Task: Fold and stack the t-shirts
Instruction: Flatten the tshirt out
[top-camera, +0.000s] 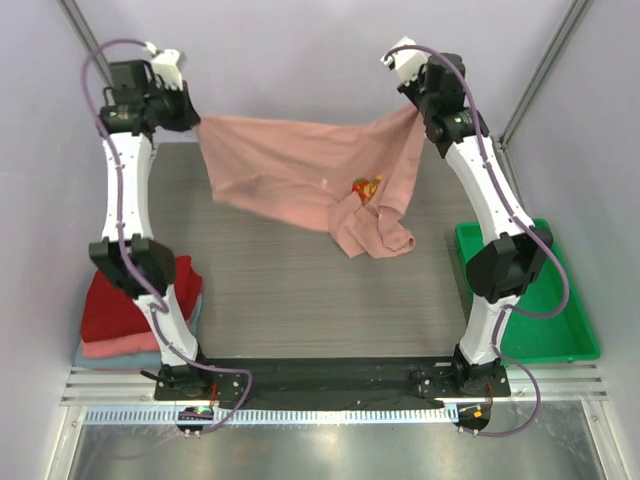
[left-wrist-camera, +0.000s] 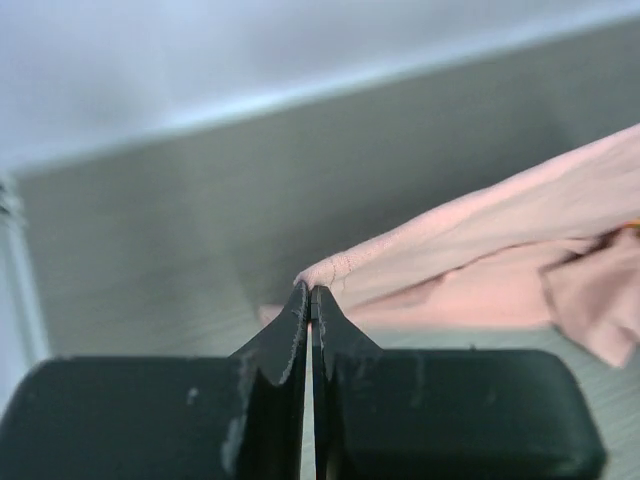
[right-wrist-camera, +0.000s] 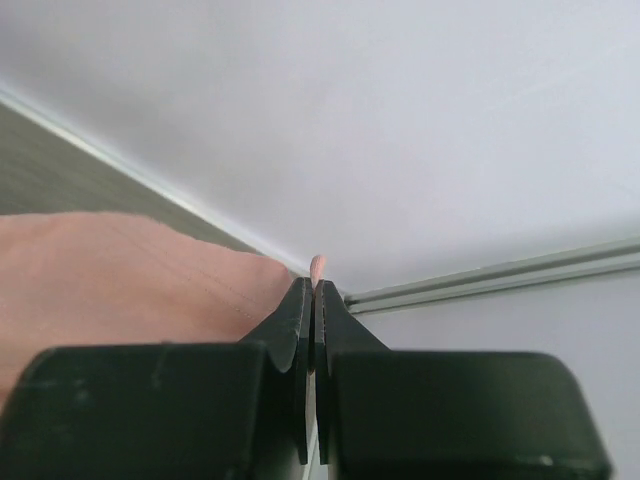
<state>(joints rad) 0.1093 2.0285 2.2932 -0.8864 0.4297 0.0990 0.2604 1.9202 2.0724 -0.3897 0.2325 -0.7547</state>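
Note:
The dusty-pink t-shirt (top-camera: 290, 170) hangs stretched in the air between both grippers at the far side of the table, its lower part bunched and sagging onto the table at mid-right, with a small red-yellow print (top-camera: 366, 187) showing. My left gripper (top-camera: 196, 120) is shut on its left edge; the cloth (left-wrist-camera: 480, 240) runs off to the right of the jaws in the left wrist view. My right gripper (top-camera: 418, 104) is shut on its right edge, cloth (right-wrist-camera: 120, 280) at left of the jaws. Folded dark red (top-camera: 120, 305), salmon-pink (top-camera: 120, 348) and light-blue (top-camera: 115, 360) t-shirts lie stacked at the near left.
A green plastic tray (top-camera: 565, 330) stands at the near right, beside the right arm's base. The grey table (top-camera: 300, 300) lies between the arms. White walls close in the far side and both flanks.

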